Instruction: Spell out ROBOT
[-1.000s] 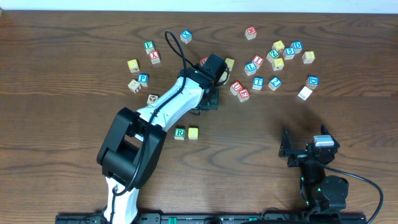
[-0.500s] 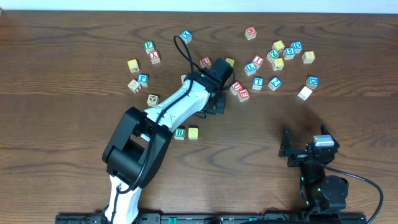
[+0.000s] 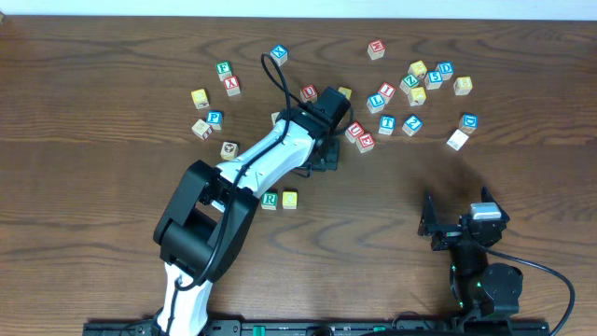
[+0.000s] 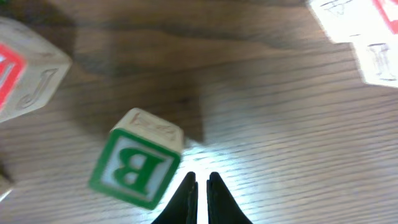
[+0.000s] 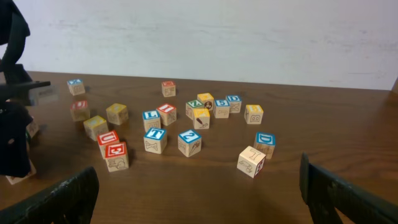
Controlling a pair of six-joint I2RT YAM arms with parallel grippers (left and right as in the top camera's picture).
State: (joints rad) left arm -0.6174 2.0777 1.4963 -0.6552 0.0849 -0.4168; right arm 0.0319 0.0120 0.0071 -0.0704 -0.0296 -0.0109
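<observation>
Left gripper is shut, empty, tips just right of B. Descend like this and you'll shove B into the red cube; open and re-center first. R sits placed beside a yellow cube. Right gripper is parked, wide open.

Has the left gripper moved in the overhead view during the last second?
Yes. The left gripper, shut, shifted right, closer to the red U cube, which stayed put.
</observation>
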